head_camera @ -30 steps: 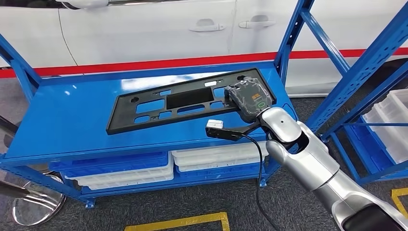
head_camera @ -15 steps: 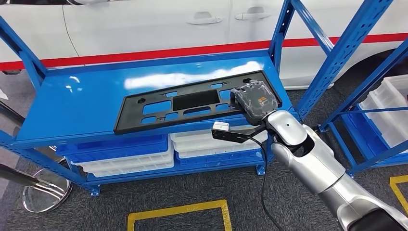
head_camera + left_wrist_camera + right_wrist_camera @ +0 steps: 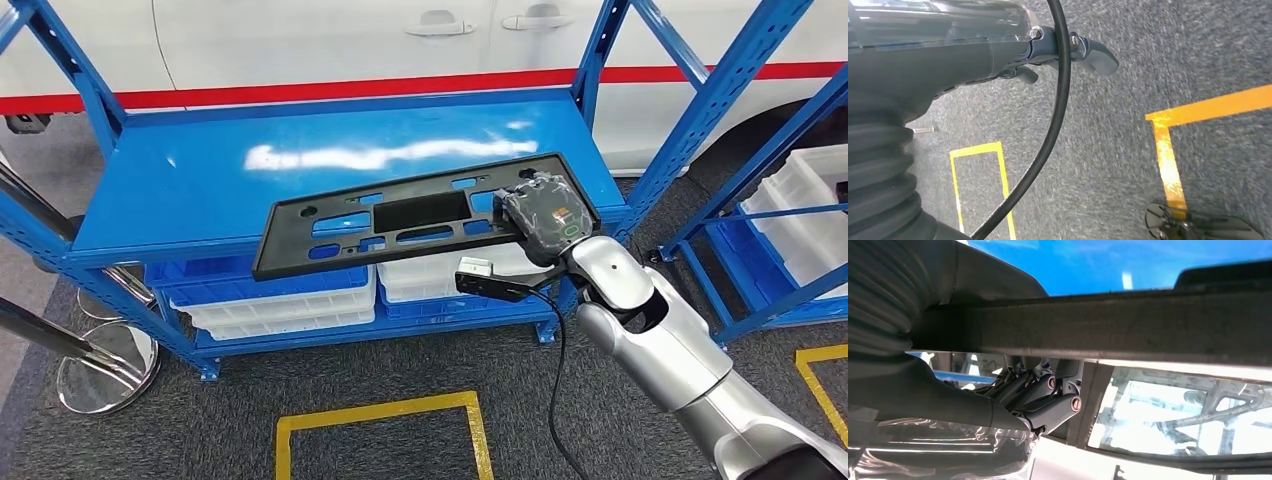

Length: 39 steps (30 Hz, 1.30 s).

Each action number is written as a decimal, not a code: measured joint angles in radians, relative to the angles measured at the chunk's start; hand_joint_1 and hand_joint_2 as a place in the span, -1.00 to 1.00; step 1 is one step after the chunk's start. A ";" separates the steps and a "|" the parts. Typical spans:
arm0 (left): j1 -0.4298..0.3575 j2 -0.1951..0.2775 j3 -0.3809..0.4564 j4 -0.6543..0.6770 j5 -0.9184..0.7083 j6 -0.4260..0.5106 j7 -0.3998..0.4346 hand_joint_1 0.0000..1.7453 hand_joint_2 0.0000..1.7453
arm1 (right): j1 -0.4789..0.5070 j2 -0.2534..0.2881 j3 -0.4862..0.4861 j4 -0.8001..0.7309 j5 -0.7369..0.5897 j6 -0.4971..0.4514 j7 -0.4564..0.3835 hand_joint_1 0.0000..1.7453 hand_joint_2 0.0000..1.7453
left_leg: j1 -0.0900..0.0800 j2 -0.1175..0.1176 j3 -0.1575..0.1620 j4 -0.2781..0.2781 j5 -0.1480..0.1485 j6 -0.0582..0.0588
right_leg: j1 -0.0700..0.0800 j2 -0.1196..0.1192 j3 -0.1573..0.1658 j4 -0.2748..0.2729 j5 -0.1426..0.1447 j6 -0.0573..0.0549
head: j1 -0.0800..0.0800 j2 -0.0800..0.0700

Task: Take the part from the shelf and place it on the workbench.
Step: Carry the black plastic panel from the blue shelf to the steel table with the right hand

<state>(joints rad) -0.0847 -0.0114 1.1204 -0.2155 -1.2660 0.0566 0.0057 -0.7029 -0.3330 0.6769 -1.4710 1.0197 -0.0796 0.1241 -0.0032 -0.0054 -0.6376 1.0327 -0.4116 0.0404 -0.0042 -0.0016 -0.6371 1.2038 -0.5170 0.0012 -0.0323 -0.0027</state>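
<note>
Part [image 3: 400,222], the black slotted panel, is overhanging the blue shelf [image 3: 180,190]; right hand [image 3: 543,213] fingers [image 3: 1048,390] are clamping its end, needing level support.

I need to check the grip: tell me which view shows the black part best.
The head view: the whole black part shows, with the right hand gripping its end. The right wrist view shows just one edge, close up. The left wrist view looks at the floor.
</note>
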 joint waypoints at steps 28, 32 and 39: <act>-0.007 0.000 0.023 0.002 0.012 -0.001 0.015 -1.00 1.00 | -0.016 -0.010 -0.025 -0.010 -0.044 0.035 -0.011 1.00 1.00 | 0.021 0.002 0.002 0.012 -0.012 -0.013 | -0.017 -0.007 -0.101 0.123 -0.056 0.032 | 0.000 0.000; -0.008 -0.001 0.024 0.002 0.015 0.000 0.015 -1.00 1.00 | -0.031 -0.009 -0.025 -0.008 -0.058 0.050 -0.011 1.00 1.00 | 0.015 0.001 -0.042 0.013 0.029 -0.021 | -0.007 0.000 0.078 -0.069 0.004 0.007 | 0.000 0.000; -0.002 -0.001 0.032 0.002 0.023 0.000 0.014 -1.00 1.00 | -0.054 0.006 -0.017 -0.005 -0.076 0.073 -0.003 1.00 1.00 | 0.020 -0.003 -0.078 0.041 -0.010 -0.059 | -0.004 -0.008 0.108 -0.219 0.040 -0.027 | 0.000 0.000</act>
<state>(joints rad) -0.0866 -0.0125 1.1526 -0.2132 -1.2433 0.0568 0.0199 -0.7569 -0.3275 0.6599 -1.4764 0.9433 -0.0064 0.1209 0.0172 -0.0086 -0.7156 1.0741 -0.4212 -0.0186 -0.0078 -0.0101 -0.5288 0.9848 -0.4769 -0.0263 -0.0322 -0.0027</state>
